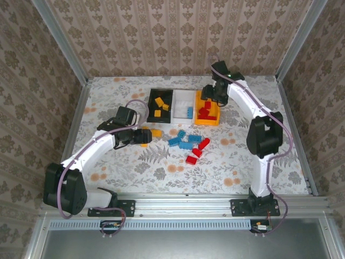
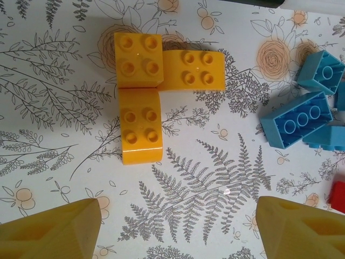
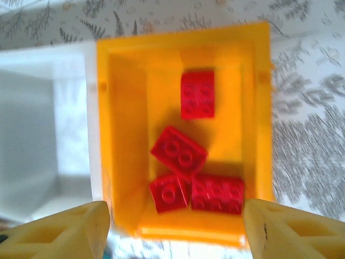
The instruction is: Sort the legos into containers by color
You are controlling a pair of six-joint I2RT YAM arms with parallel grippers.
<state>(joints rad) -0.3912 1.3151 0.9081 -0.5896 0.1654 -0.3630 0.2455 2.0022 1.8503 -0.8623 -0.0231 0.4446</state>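
— Layout of the containers?

— Three in a row, touching, toward the far side of the floral tabletop (image 1: 226,162). On the left, the black bin (image 1: 153,95), with sorted orange-yellow bricks (image 1: 159,101) inside. In the middle, the white bin (image 1: 180,102), with one light blue brick (image 1: 190,111). On the right, the orange-yellow bin (image 3: 124,118), with four red bricks (image 3: 179,152) lying loose on its floor.

— And the unsorted legos?

— Nearer the arms. Three loose orange-yellow bricks (image 2: 141,132), studs up, touching one another. To their right, a cluster of loose light blue bricks (image 2: 299,121). Just past those, loose red bricks (image 1: 197,152).

— Left gripper (image 2: 175,226)?

— Open, jaws spread wide, nothing between them. Low over bare tabletop, near the three loose orange-yellow bricks.

— Right gripper (image 3: 175,226)?

— Open as well, jaws wide and empty, directly above the orange-yellow bin.
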